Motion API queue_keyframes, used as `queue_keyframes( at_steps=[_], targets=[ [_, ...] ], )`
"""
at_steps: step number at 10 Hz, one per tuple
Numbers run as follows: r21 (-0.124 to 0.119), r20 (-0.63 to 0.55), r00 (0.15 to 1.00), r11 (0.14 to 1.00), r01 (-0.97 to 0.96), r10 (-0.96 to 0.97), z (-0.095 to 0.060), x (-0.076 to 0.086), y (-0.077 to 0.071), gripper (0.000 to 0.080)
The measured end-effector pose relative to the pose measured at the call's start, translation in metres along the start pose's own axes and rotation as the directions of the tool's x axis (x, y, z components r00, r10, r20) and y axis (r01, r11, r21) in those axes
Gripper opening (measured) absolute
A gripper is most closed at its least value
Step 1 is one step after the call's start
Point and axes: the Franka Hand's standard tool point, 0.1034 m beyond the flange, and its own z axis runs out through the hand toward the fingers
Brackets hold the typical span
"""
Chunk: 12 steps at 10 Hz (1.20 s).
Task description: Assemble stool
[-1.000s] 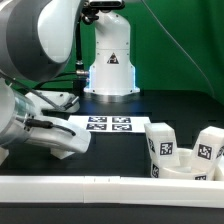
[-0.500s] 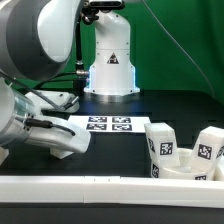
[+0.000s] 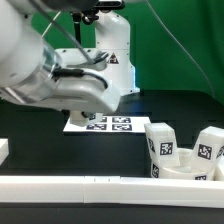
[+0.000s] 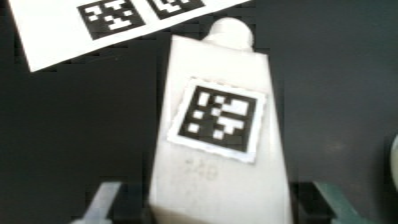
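In the wrist view my gripper (image 4: 215, 206) is shut on a white stool leg (image 4: 222, 110). The leg's tagged face is toward the camera and its rounded tip points at the marker board (image 4: 107, 28). One finger (image 4: 107, 200) shows on each side of the leg. In the exterior view the arm (image 3: 60, 75) fills the left and hides the fingers and most of the held leg. The round seat (image 3: 185, 172) lies at the exterior view's lower right. Two tagged legs (image 3: 162, 148) (image 3: 210, 150) stand upright on it.
A long white border bar (image 3: 100, 186) runs along the front edge. A small white block (image 3: 4, 150) sits at the exterior view's far left. The marker board (image 3: 110, 124) lies mid-table, and the white robot base (image 3: 112, 60) stands behind it.
The arm has risen from low over the table and swung toward the exterior view's right, over the marker board. The white block at the far left is now uncovered.
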Motion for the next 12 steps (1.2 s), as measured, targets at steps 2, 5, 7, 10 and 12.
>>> queue_keyframes(
  at_steps=[2, 5, 7, 10, 12],
  targets=[
    [0.003, -0.018, 1.000, 1.000, -0.002, 0.002, 0.001, 0.006, 0.005, 0.0327],
    [0.003, -0.211, 0.977, 1.000, 0.017, -0.016, -0.014, 0.019, -0.009, 0.0327],
    [0.007, -0.355, 0.935, 0.999, 0.031, -0.027, -0.026, 0.018, -0.024, 0.0327],
    [0.023, -0.533, 0.846, 0.999, 0.027, -0.011, -0.025, 0.004, -0.041, 0.0327],
    [0.017, -0.681, 0.732, 0.999, 0.036, -0.015, -0.032, 0.013, -0.048, 0.0327]
  ],
)
